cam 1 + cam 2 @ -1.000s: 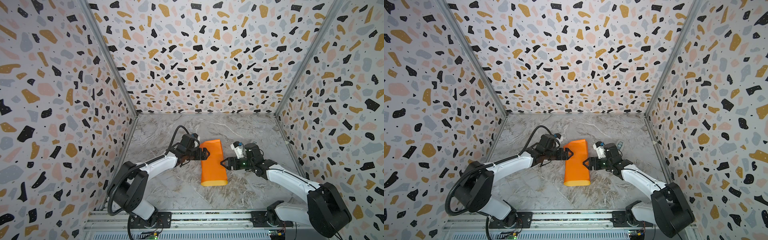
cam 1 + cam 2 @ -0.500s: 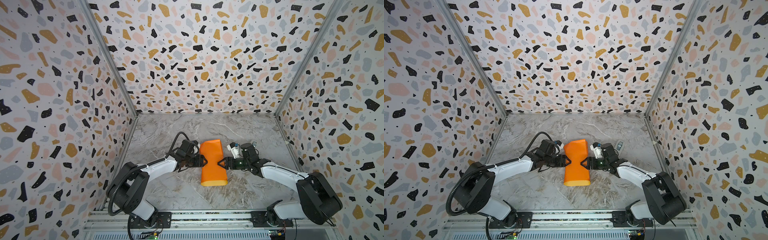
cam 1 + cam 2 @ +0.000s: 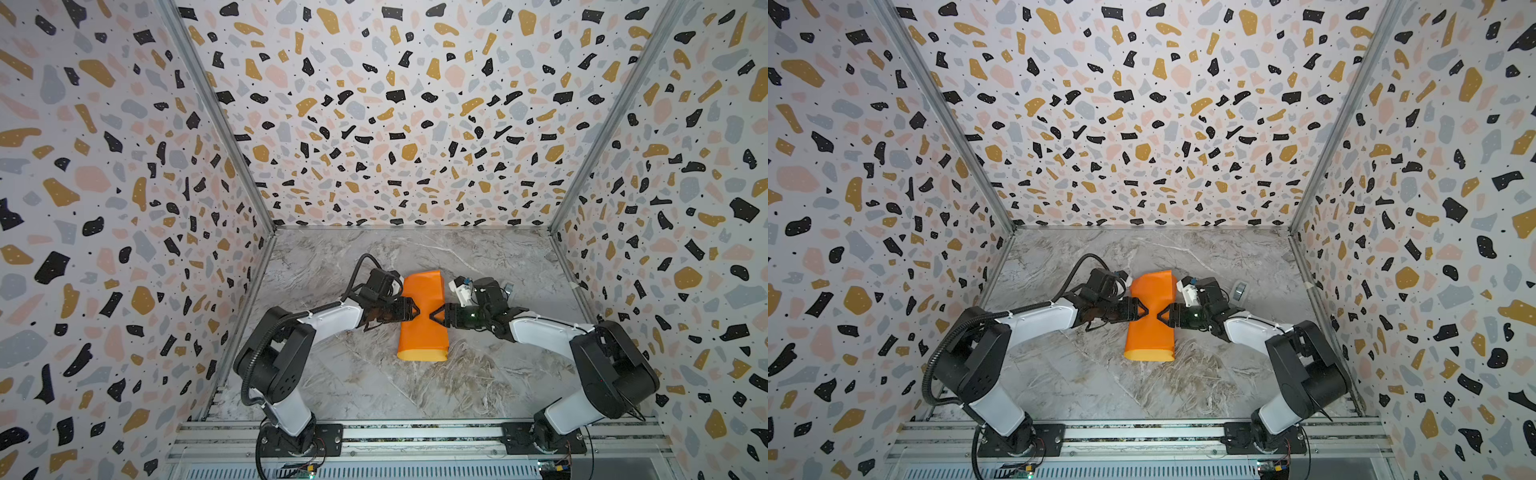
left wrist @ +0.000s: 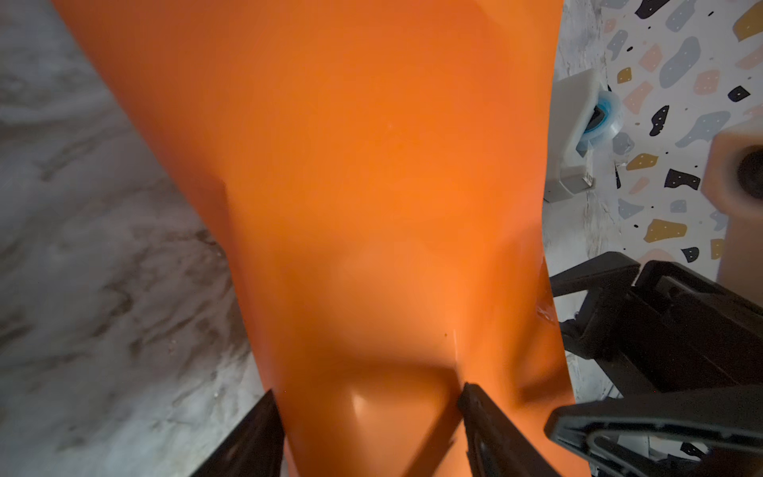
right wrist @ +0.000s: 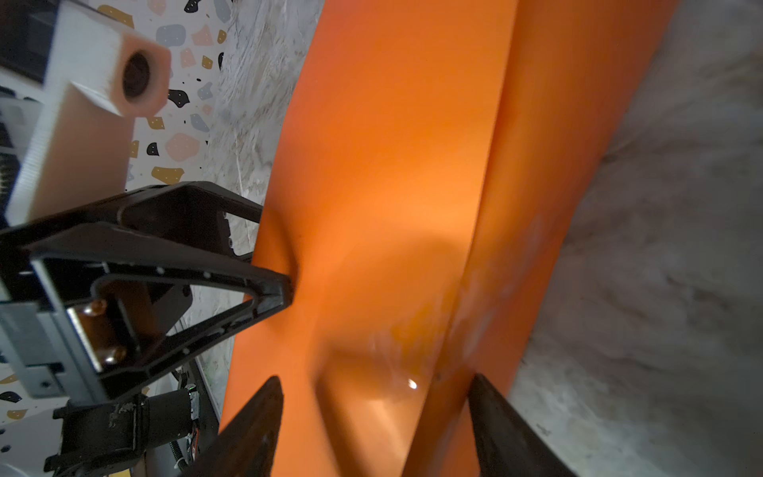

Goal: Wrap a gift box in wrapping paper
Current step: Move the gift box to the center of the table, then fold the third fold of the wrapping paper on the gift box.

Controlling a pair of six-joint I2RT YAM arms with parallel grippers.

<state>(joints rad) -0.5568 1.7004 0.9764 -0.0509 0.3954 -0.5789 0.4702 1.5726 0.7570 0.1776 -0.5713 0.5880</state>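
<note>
While the folded wrapping paper (image 3: 422, 336) lies on the surface (image 3: 365, 382), the left gripper (image 3: 416, 311) and right gripper (image 3: 431, 316) each pinch one side. The gift box is hidden; I think the open ends get folded next.

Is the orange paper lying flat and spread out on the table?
No: the orange paper is folded into a long bundle, squeezed narrow in the middle between the left claw and the right claw.
</note>
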